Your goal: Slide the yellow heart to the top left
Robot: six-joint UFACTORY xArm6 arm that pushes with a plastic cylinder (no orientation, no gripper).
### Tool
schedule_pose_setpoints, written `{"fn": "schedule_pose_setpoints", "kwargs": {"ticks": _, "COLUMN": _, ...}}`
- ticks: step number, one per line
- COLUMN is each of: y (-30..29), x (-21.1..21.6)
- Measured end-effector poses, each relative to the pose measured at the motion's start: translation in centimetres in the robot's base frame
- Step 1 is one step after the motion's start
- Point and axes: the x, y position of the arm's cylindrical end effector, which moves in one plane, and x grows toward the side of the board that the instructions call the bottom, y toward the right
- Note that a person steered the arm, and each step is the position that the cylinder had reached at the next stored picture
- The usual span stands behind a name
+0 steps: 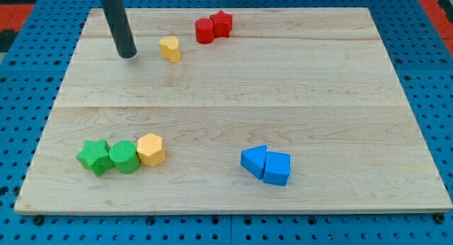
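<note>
The yellow heart [170, 48] lies near the view's top, left of centre, on the wooden board [233, 89]. My tip [128, 55] is on the board to the heart's left, about a block's width away and not touching it. The rod rises from the tip toward the view's top left.
A red round block [204, 30] and a red star [221, 23] touch each other right of the heart. At the bottom left, a green star [94, 157], a green round block [124, 157] and a yellow hexagon [151, 149] stand in a row. Two blue blocks [266, 164] lie at the bottom, right of centre.
</note>
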Motion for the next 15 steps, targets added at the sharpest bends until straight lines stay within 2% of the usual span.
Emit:
{"fn": "schedule_pose_setpoints", "kwargs": {"ticks": 2, "y": 8.2, "x": 2.2}}
{"fn": "schedule_pose_setpoints", "kwargs": {"ticks": 3, "y": 10.2, "x": 1.3}}
{"fn": "schedule_pose_setpoints", "kwargs": {"ticks": 4, "y": 9.6, "x": -4.7}}
{"fn": "schedule_pose_setpoints", "kwargs": {"ticks": 5, "y": 6.7, "x": -5.6}}
{"fn": "schedule_pose_setpoints", "kwargs": {"ticks": 7, "y": 12.7, "x": -0.6}}
{"fn": "schedule_pose_setpoints", "kwargs": {"ticks": 9, "y": 0.8, "x": 0.2}}
{"fn": "schedule_pose_setpoints", "kwargs": {"ticks": 10, "y": 1.6, "x": 3.3}}
{"fn": "schedule_pose_setpoints", "kwargs": {"ticks": 11, "y": 0.4, "x": 3.2}}
{"fn": "schedule_pose_setpoints", "kwargs": {"ticks": 12, "y": -1.8, "x": -2.2}}
{"fn": "schedule_pose_setpoints", "kwargs": {"ticks": 13, "y": -1.7, "x": -0.7}}
{"fn": "schedule_pose_setpoints", "kwargs": {"ticks": 14, "y": -3.1, "x": 2.6}}
{"fn": "schedule_pose_setpoints", "kwargs": {"ticks": 15, "y": -5.9, "x": 2.0}}
